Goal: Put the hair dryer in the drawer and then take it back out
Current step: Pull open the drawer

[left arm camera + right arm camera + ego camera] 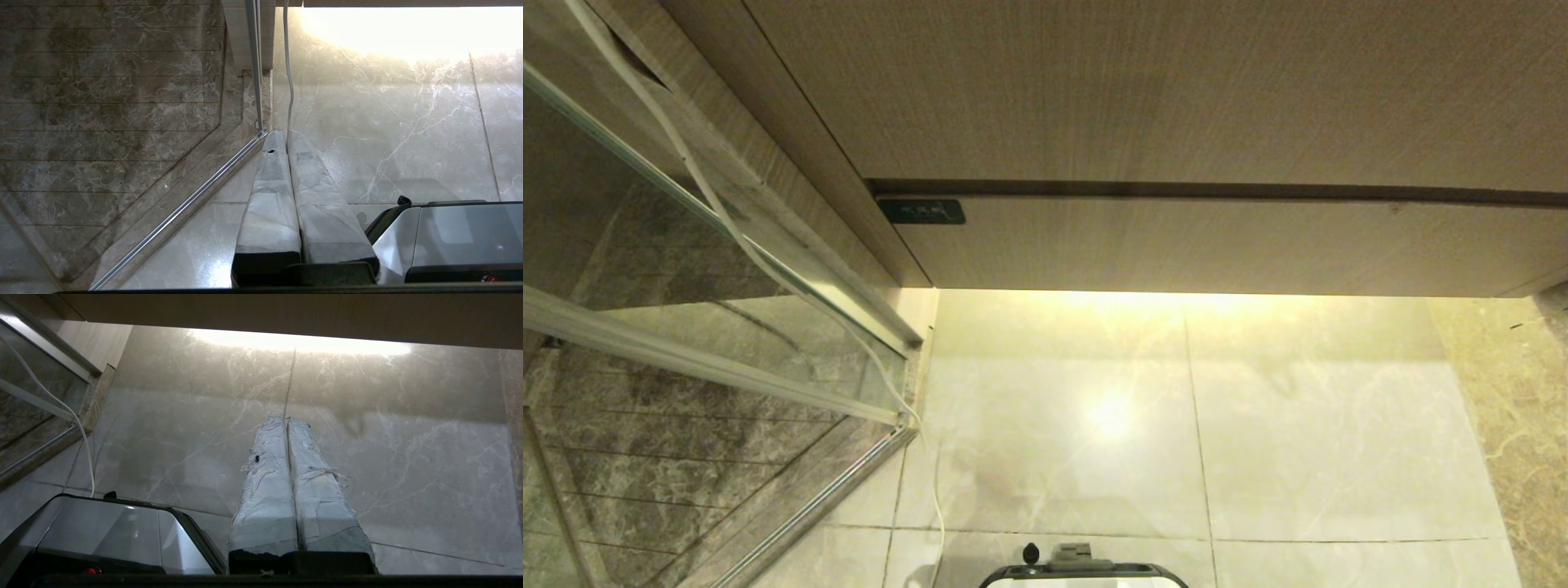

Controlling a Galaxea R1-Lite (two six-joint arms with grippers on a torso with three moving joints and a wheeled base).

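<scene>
With the drawer (1217,245) seen shut at twelve o'clock and both hands, left hand (286,134) and right hand (286,421), closed empty, nothing is judged begun.

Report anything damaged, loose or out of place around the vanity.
The tape on the right gripper fingers is frayed and torn. A white cable trails loose down the glass panel onto the floor. The drawer is shut; no hair dryer in view.
</scene>
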